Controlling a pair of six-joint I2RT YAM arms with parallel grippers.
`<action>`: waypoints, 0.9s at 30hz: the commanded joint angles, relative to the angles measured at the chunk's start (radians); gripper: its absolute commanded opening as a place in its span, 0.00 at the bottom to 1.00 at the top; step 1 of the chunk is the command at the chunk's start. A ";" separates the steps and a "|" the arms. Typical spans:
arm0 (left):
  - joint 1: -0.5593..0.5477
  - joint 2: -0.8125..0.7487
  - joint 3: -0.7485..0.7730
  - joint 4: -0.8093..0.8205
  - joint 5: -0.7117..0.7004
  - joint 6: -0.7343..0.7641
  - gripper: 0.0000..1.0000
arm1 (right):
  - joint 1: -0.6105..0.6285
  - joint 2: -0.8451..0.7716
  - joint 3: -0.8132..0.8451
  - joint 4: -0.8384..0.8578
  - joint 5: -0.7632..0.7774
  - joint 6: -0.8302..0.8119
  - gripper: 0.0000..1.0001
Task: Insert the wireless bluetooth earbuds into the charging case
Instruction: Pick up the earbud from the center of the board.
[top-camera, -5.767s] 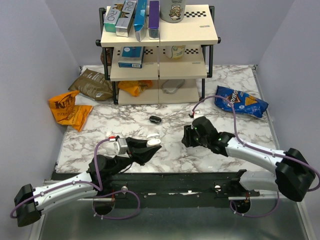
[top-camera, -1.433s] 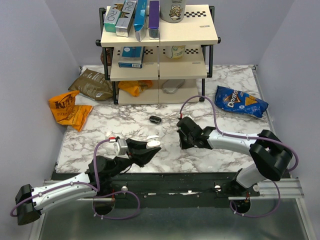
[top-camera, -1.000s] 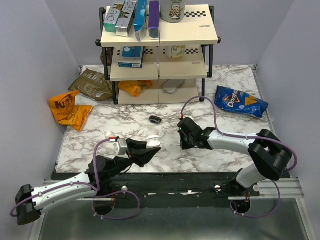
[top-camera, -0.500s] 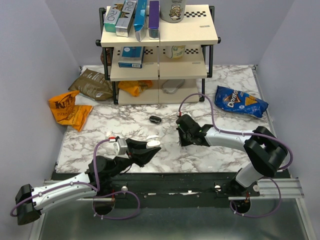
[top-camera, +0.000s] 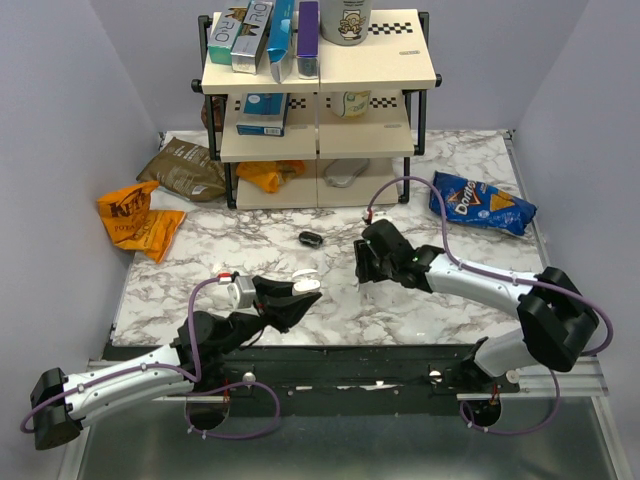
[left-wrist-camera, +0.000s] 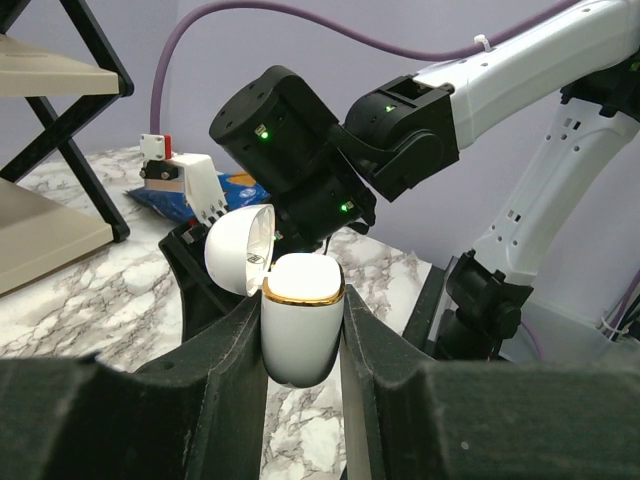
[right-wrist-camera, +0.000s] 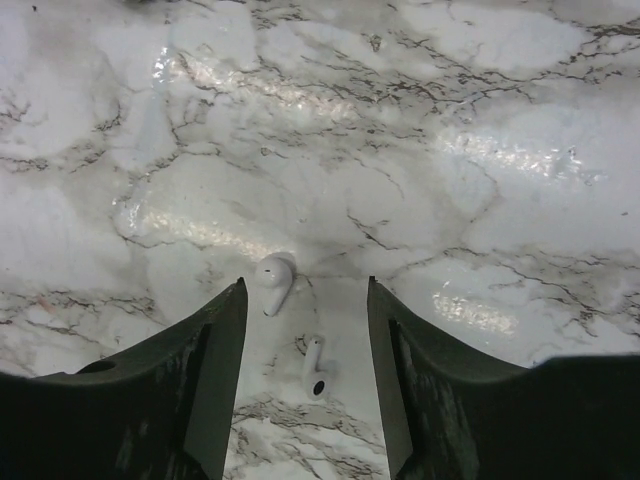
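Left wrist: white gold-rimmed charging case, open | right wrist: white earbuds

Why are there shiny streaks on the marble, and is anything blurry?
Right wrist view: light glare streaks the table; the white earbuds look sharp, the right fingers blurred. Left wrist view: the white case is crisp, the left fingers dark and soft. Top view: even light, soft shadows.
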 joint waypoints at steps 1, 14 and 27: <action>-0.005 0.008 0.009 0.013 -0.024 0.000 0.00 | -0.003 0.072 0.067 0.008 -0.096 0.017 0.60; -0.007 0.006 0.009 0.004 -0.024 -0.008 0.00 | -0.003 0.181 0.098 -0.033 -0.128 0.055 0.58; -0.008 0.014 0.012 0.007 -0.019 -0.014 0.00 | 0.009 0.244 0.110 -0.027 -0.142 0.058 0.52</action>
